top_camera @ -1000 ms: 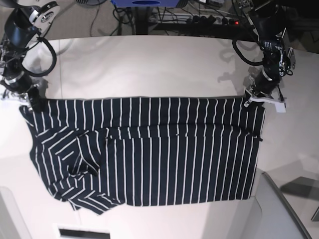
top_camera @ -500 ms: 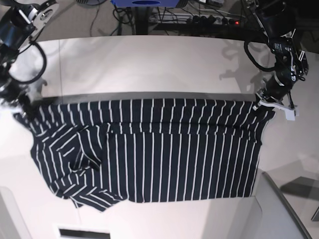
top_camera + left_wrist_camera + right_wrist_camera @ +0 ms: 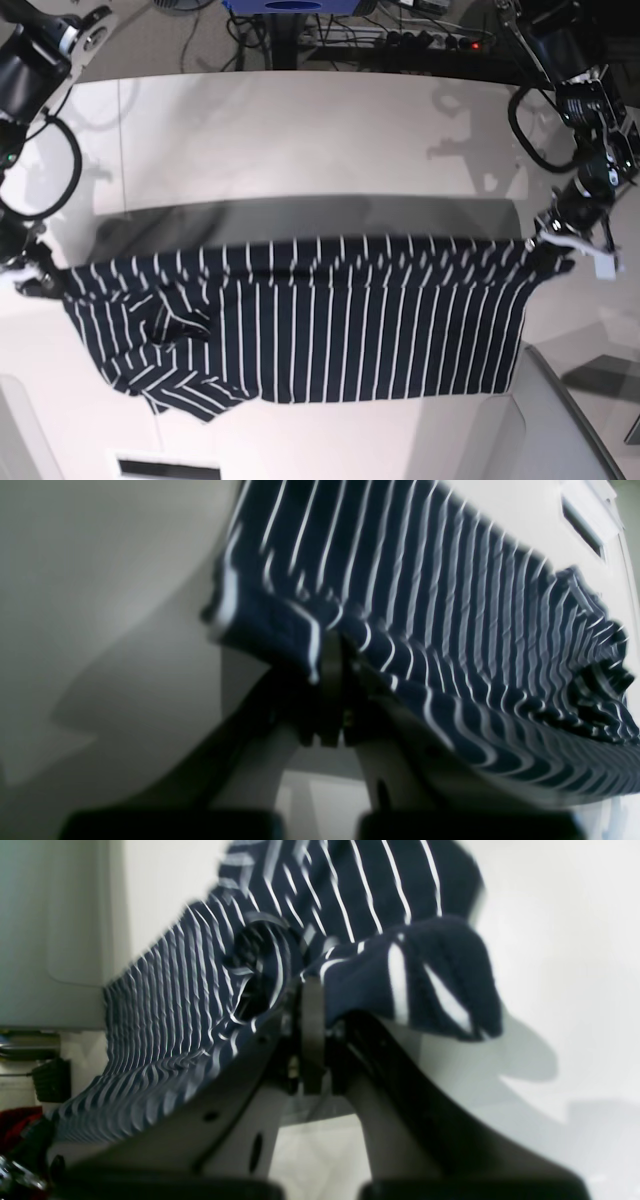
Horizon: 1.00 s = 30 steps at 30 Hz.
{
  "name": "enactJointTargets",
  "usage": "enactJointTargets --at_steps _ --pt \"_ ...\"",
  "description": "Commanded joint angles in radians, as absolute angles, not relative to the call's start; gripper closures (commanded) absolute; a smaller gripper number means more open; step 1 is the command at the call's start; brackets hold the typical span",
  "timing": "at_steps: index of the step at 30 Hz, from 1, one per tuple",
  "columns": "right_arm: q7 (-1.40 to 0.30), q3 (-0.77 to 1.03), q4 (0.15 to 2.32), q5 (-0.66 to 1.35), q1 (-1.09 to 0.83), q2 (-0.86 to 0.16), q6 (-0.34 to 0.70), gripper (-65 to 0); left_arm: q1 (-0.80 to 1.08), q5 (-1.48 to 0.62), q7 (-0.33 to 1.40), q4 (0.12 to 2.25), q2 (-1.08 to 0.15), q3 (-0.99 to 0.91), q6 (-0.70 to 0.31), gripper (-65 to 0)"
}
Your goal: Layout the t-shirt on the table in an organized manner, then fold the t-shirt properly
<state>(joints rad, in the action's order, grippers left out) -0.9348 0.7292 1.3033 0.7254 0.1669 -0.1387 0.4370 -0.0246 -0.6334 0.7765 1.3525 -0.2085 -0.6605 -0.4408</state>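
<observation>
T-shirt [image 3: 300, 320] is stretched across the near half of the white surface [image 3: 300, 140], its long axis running left to right in my base view, stripes running near to far. No brand, label or writing is legible to me on the cloth in any view.

Its far edge is lifted into a taut line between my two arms, while the near part lies on the surface and stops short of the near rim. A bunched, creased patch with slanted stripes sits at the near left.

My left end effector [image 3: 556, 243], on the right of the base view, is clamped narrow on the far right corner of the cloth. My right end effector [image 3: 38, 275], on the left of the base view, is pinched tight on the far left corner.

The left wrist view shows what the base view cannot: the dark fingers [image 3: 330, 680] of the left end effector [image 3: 332, 692] pressed together with the t-shirt [image 3: 450, 605] hem caught between them, the fabric rippling away to the right over the surface [image 3: 100, 605]. The right wrist view gives the same close look: the right end effector [image 3: 310, 1035] squeezed on a folded corner of the t-shirt [image 3: 200, 990], a flap of it drooping to the right above the surface [image 3: 560, 940]. Both wrist views are blurred.

Only the base view shows the whole garment, plus cables [image 3: 350, 35] on the floor beyond the far edge.
</observation>
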Motion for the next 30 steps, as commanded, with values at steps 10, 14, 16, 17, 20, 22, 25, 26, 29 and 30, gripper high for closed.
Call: enactJointTargets --at_steps 10,14,16,17,20,22,25,26,29,30 --pt "-0.960 0.734 1.369 0.739 0.166 -0.163 0.438 -0.2 -0.002 -0.647 0.776 1.405 -0.223 -0.670 -0.437 0.0" --pt "-0.960 0.733 1.369 0.739 0.142 -0.162 0.438 -0.2 0.021 -0.647 0.774 1.405 -0.223 -0.670 -0.437 0.0" --pt "-0.960 0.733 1.369 0.739 0.147 -0.163 0.438 -0.2 0.010 -0.647 0.774 1.408 -0.228 -0.670 -0.437 0.0" --pt "-0.960 0.731 1.371 0.739 0.162 -0.163 0.438 -0.2 0.007 -0.647 0.774 1.412 -0.229 -0.670 -0.437 0.0" --pt "-0.986 0.731 1.371 0.739 0.197 -0.163 0.438 -0.2 -0.018 -0.647 0.779 1.434 -0.231 -0.671 -0.435 0.0" --pt "-1.000 0.733 1.379 0.739 0.202 -0.163 0.438 -0.2 -0.018 -0.647 0.780 1.442 -0.229 -0.680 -0.435 0.0" --pt "-1.000 0.733 1.369 0.739 0.179 -0.163 0.438 -0.2 -0.004 -0.647 0.782 1.431 -0.222 -0.722 -0.435 0.0" --pt "-0.997 0.733 1.369 0.739 0.163 -0.162 0.438 -0.2 0.013 -0.647 0.779 1.423 -0.222 -0.727 -0.435 0.0" --pt "-0.995 0.733 1.369 0.740 0.127 -0.160 0.438 -0.2 0.045 -0.647 0.776 1.420 -0.222 -0.731 -0.435 0.0" --pt "-0.995 0.733 1.374 0.745 0.113 -0.160 0.438 -0.2 0.059 -0.647 0.776 1.420 -0.222 -0.731 -0.435 0.0"
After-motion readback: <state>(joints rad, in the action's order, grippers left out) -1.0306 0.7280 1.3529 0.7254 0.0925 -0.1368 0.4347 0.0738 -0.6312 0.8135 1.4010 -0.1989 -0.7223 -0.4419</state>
